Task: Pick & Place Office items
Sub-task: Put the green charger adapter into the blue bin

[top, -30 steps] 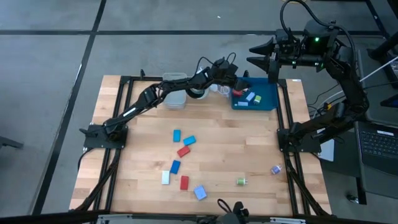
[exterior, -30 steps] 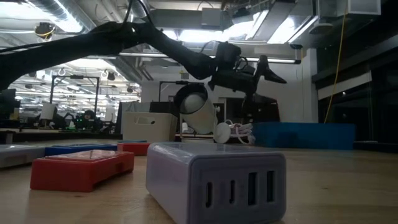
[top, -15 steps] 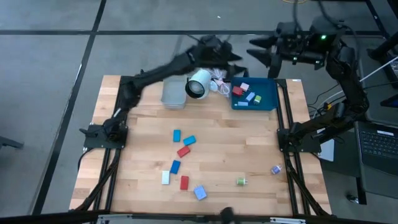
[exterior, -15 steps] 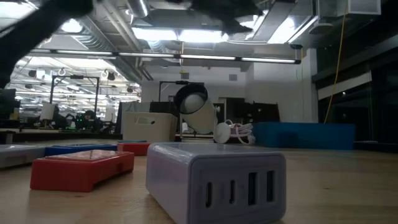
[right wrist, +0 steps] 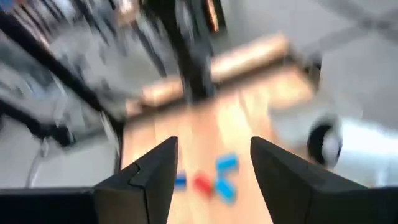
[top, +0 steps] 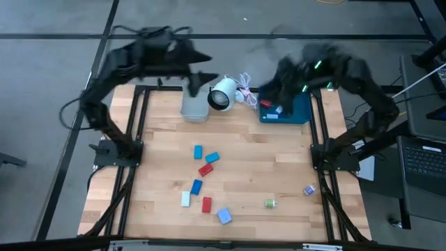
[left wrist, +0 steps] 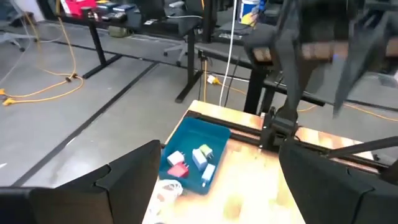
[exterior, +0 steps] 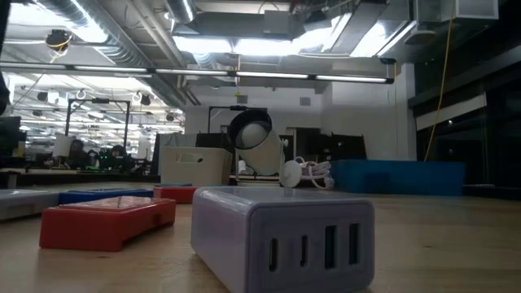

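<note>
Wrist views: both end effectors (left wrist: pixel 217 180) (right wrist: pixel 211 168) open, empty

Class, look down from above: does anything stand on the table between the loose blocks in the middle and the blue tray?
Nothing visible does. Bare wood lies between the blocks and the blue tray; the white round object sits off to the side.

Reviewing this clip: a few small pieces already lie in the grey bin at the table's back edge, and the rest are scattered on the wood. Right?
Not quite. The high view shows the pieces lying in the blue tray, not the grey bin beside the white round object. The rest, like the red block, are indeed scattered on the wood.
</note>
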You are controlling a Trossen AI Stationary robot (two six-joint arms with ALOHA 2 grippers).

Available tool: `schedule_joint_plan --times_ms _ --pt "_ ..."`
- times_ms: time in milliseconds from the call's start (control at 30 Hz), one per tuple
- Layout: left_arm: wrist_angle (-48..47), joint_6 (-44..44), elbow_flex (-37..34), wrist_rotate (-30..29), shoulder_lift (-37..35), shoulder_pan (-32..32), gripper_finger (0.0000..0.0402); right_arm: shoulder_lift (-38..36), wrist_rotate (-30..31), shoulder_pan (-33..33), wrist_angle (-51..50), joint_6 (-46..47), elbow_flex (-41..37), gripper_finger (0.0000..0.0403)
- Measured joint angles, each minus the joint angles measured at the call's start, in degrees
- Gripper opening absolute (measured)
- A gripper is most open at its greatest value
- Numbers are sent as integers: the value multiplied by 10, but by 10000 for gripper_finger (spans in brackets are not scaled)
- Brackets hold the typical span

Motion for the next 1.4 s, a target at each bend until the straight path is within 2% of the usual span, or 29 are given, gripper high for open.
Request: schedule_joint_plan --times_ms 167,233,367,567,900,1033,1233,1400 --pt "-72 -11 0 -60 -48 -48 317 58 123 131 -80 88 0 208" --pt "-101 -15 0 -74 -56 -70 311 84 154 182 -122 134 0 208" --pt "-148 -21 -1 -99 -58 -116 301 136 186 277 -189 221 -37 208" --pt "-201 -26 -1 -111 -47 -183 298 156 179 384 -138 359 -175 208" --pt "-229 -67 -1 -128 -45 -246 297 155 135 470 43 518 -367 208" --pt "-258 -77 -1 -158 -45 -272 297 155 115 486 68 566 -424 208" --pt "-266 -86 -1 -177 -45 -291 297 155 125 488 72 524 -453 208" --pt "-267 -88 -1 -180 -45 -291 297 155 77 485 86 447 -481 208"
